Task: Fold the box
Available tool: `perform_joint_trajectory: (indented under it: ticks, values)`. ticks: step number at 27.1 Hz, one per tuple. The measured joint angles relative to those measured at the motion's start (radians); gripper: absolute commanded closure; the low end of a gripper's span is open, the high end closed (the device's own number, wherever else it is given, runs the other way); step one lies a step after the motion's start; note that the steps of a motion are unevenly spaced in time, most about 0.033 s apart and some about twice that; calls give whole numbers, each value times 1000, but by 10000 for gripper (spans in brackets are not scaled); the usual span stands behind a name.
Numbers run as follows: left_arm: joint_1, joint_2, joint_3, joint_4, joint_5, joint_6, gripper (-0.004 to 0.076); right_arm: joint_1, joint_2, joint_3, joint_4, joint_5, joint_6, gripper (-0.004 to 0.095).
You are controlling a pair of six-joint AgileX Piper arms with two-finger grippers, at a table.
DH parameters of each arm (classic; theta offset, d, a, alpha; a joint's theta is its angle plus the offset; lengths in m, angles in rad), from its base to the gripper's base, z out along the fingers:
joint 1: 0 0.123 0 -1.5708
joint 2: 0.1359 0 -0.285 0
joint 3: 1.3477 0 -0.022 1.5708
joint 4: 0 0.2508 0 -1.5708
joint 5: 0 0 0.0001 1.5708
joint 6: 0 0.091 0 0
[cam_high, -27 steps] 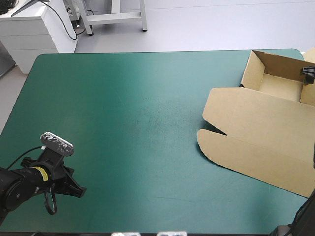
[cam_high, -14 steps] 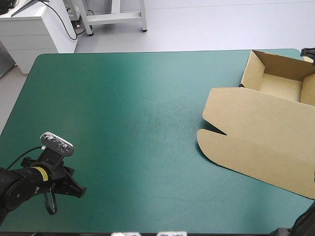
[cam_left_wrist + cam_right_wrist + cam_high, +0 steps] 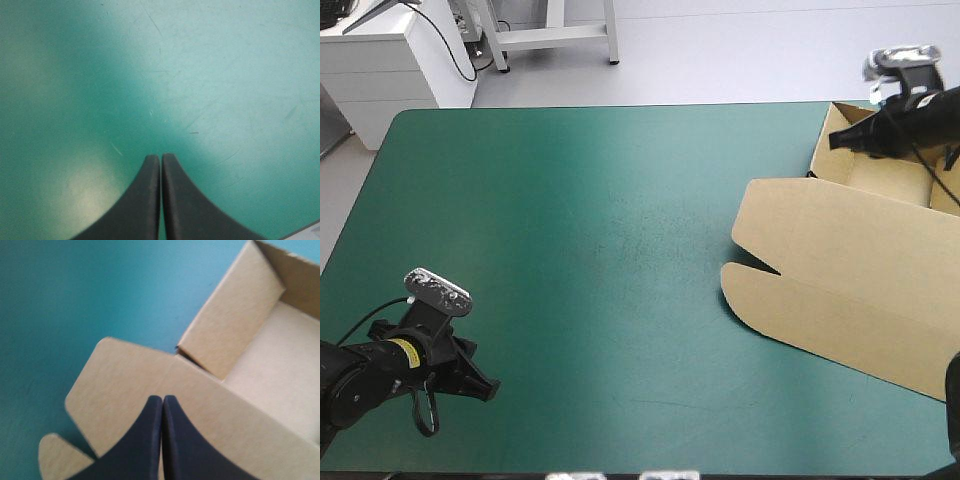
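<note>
Box (image 3: 840, 280), tray-shaped, is sitting upper right, so I am poising my clenched right pincer (image 3: 834, 140) over it; left pincer (image 3: 488, 390), clenched, idling.

A lab, most likely a robotics one; a table (image 3: 570, 250) with a teal-green cover stands on a bare grey floor (image 3: 720, 60); a robot arm (image 3: 355, 385) reaches over its near corner; beyond the far edge, a white cabinet (image 3: 380, 85) (a black cable (image 3: 450, 42) hangs down its side) and a metal frame (image 3: 555, 38).
</note>
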Motion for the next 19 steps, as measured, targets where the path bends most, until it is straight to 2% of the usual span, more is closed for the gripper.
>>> perform_joint_trajectory:
  ticks: [5, 8, 15, 19]
  values:
    - [0, 0, 0, -11, -60, 0, 731, 133, -160, 269, 10, 0, -76, 927]
    - [0, 0, 0, -11, -63, 0, 731, 172, -240, 394, 12, -15, -91, 927]
    - [0, 0, 5, -15, -56, 0, 731, 195, -463, 674, 26, -86, -117, 927]
    - [0, -10, 83, -40, -63, 0, 731, 195, -637, 855, 26, -128, -120, 927]
